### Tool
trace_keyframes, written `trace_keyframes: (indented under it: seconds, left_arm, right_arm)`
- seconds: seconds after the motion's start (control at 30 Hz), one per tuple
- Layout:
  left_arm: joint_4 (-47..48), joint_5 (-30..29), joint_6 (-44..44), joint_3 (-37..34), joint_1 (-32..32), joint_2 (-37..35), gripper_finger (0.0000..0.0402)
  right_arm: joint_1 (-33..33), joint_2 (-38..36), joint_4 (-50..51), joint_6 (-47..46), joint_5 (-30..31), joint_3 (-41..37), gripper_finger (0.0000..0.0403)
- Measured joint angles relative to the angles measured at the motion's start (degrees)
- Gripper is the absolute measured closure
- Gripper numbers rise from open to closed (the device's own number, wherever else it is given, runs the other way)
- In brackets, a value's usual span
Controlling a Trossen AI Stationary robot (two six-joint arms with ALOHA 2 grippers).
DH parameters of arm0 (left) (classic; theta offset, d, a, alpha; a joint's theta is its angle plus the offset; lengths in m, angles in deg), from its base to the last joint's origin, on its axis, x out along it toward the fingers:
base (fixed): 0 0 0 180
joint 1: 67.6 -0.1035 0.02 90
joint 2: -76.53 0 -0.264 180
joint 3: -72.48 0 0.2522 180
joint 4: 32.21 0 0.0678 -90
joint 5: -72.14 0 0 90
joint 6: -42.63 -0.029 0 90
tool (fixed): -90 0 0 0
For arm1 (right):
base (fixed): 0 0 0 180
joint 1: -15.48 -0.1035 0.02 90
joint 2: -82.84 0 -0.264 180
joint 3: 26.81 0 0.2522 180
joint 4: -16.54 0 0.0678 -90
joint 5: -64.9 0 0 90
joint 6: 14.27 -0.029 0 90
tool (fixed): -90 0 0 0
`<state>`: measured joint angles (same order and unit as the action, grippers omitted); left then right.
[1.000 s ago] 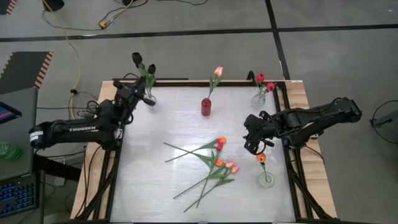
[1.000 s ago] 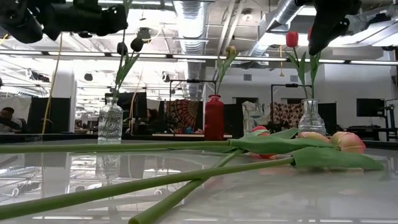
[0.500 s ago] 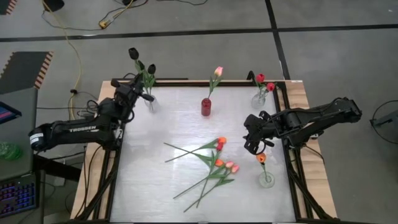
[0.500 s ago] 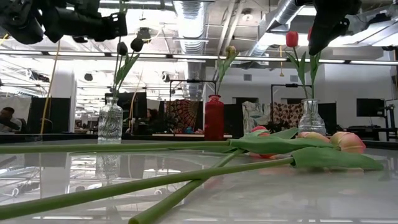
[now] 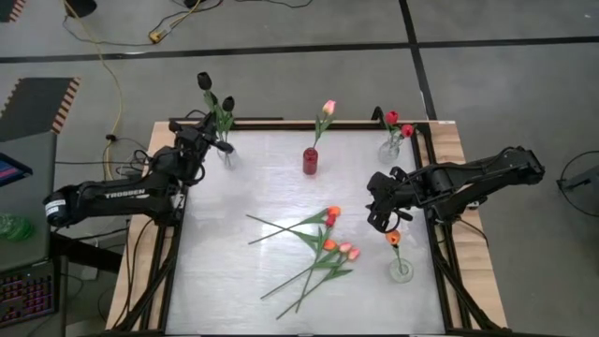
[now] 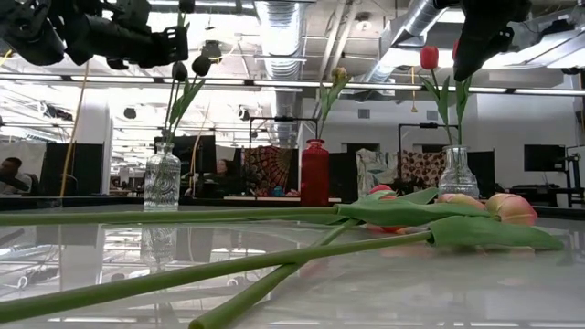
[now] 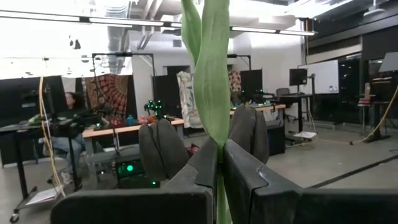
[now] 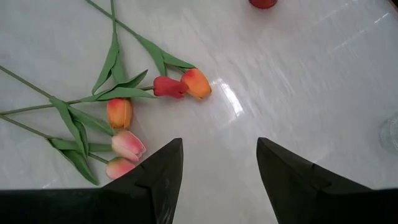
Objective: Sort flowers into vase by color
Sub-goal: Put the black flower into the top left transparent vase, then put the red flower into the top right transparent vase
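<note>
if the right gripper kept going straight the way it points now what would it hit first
Probably the bare table top: the right gripper, jaws open, points down at it. The loose tulips lie off to one side of that line, though depth is hard to judge.

Dark jointed arms (image 5: pixel 112 195), white lettering (left arm), dark fingers (image 8: pixel 158 180)
</note>
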<state>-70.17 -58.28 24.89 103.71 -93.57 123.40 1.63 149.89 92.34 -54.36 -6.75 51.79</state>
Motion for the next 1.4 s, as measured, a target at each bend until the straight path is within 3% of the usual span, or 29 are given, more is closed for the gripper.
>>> trace_keyframes:
  seconds: [0.4,0.57,0.97,1.23,1.4]
  left_arm:
    - [0.84,-2.69,-1.01,0.00,0.00,-0.04,0.0400]
    - [0.78,-2.72,-1.65,0.00,0.00,-0.07,0.0367]
    - [1.78,-17.02,-6.01,0.04,3.38,-1.62,0.0266]
    - [2.31,-26.10,-11.00,0.04,11.09,-5.70,0.0251]
    - [2.93,-27.40,-9.90,0.04,16.51,-7.26,0.0251]
  right_arm:
    - [0.00,0.00,0.00,0.00,-0.01,0.00,0.0171]
    - [0.00,0.00,0.00,0.02,-0.02,0.00,0.0171]
    - [0.00,0.00,0.00,0.00,-0.11,0.00,0.0171]
    - [-0.01,0.00,0.00,0.00,-0.16,0.00,0.0171]
    - [-0.01,0.00,0.00,0.00,-0.17,0.00,0.0171]
